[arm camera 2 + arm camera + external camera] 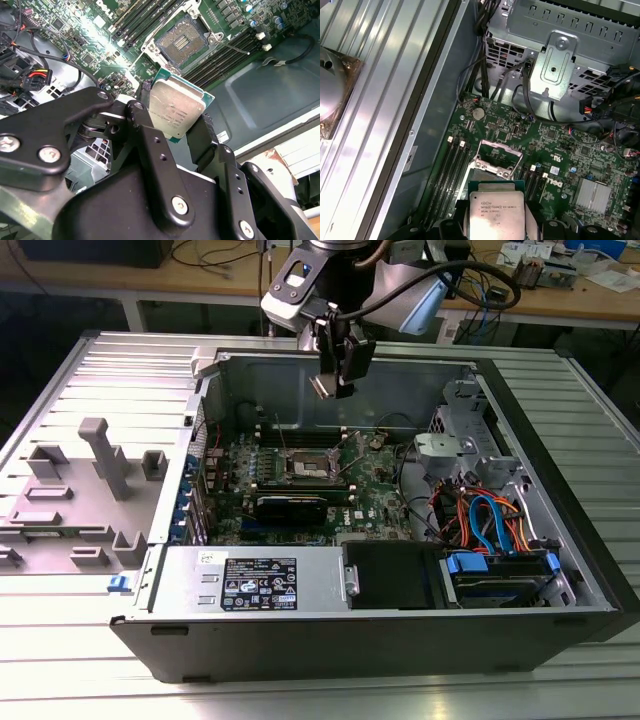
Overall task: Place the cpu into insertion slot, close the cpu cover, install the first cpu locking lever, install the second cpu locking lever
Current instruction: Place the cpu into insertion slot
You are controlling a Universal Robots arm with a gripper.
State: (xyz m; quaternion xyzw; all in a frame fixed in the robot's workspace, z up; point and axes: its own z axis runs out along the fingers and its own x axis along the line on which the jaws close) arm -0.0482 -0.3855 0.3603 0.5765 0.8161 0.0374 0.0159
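Pinching fingers [201,141] on cpu [175,107]; slot [182,42] open

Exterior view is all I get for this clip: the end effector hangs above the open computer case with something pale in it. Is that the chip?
Observer: Yes. In the second wrist view the small flat square cpu with a dull silver-grey metal top sits clamped by two opposite edges in the black end effector.
Operator: Is anything in the socket?
Observer: No. The square dark insertion slot with a silver metal rim shows its bare contact field there.
Operator: Which face of the chip looks at the wrist cameras?
Observer: The metal top, with a green border around it.
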